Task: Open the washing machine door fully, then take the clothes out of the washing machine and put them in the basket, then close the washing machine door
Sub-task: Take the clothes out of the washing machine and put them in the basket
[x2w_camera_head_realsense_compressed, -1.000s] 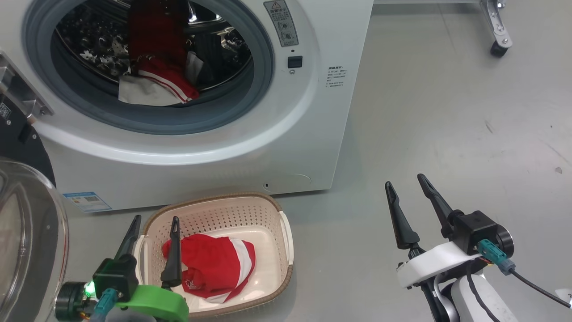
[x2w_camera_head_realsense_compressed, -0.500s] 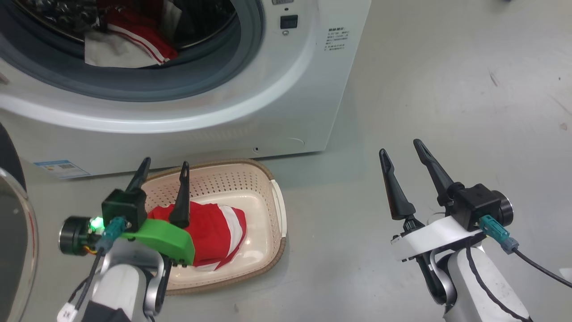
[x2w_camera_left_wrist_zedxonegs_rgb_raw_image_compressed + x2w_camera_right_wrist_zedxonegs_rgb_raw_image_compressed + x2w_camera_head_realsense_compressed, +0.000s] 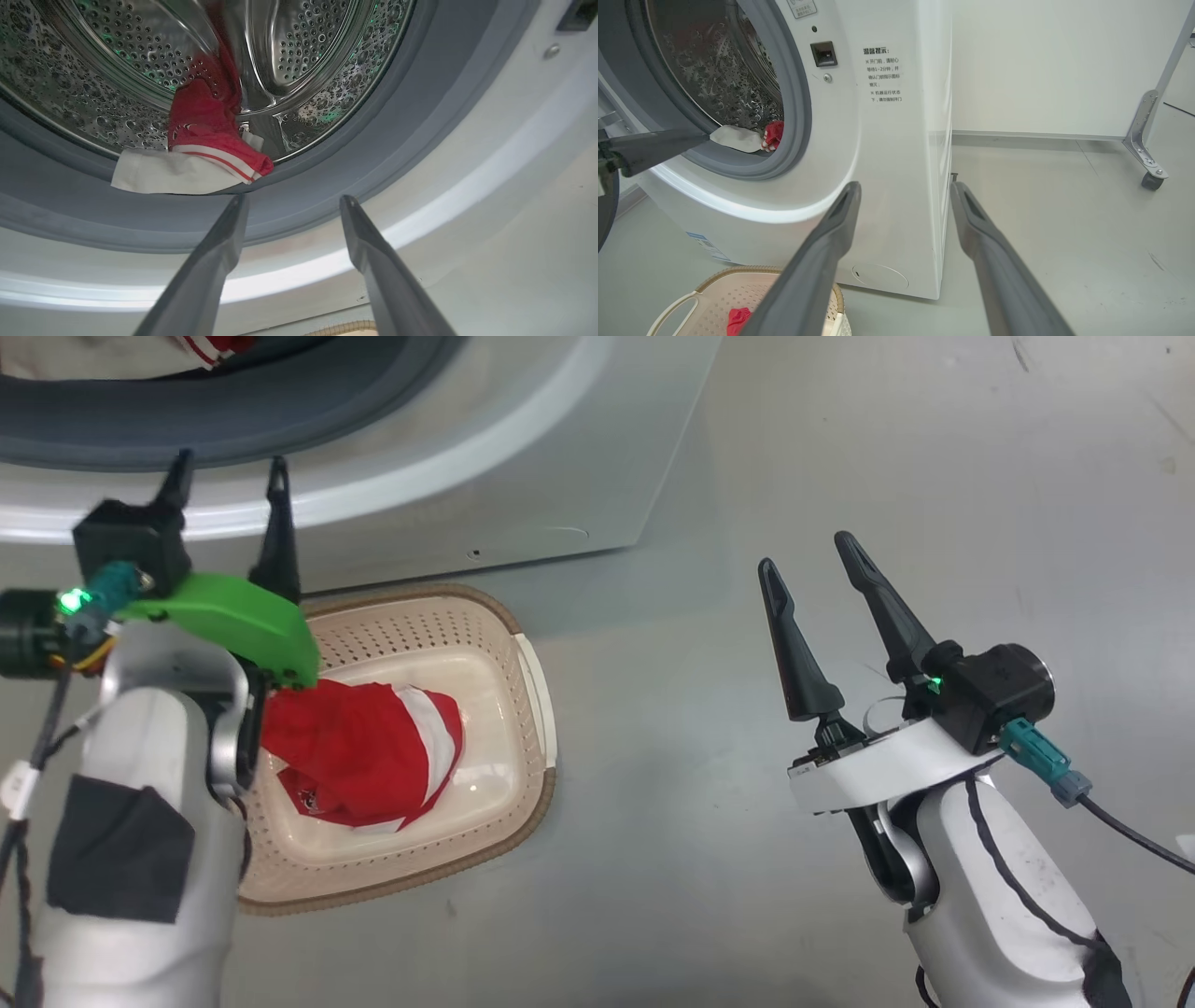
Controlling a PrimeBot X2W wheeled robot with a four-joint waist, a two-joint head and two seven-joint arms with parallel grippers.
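Left arm: pale forearm runs up the head view over the basket's (image 3: 420, 625) left end, green wrist mount on top.
Left claw (image 3: 227, 467): points at the washing machine (image 3: 896, 140), tips just below the grey seal (image 3: 420, 116); fingers spread, nothing between them.
Right arm: over bare floor (image 3: 840, 429), well apart from the machine.
Right claw (image 3: 805, 553): fingers apart, empty.
Clothes: red-and-white garment (image 3: 364, 747) lies in the basket; second garment (image 3: 205, 135) lies at the drum (image 3: 303, 46) lip, white panel on the seal.
Basket: on the floor, just before the machine.
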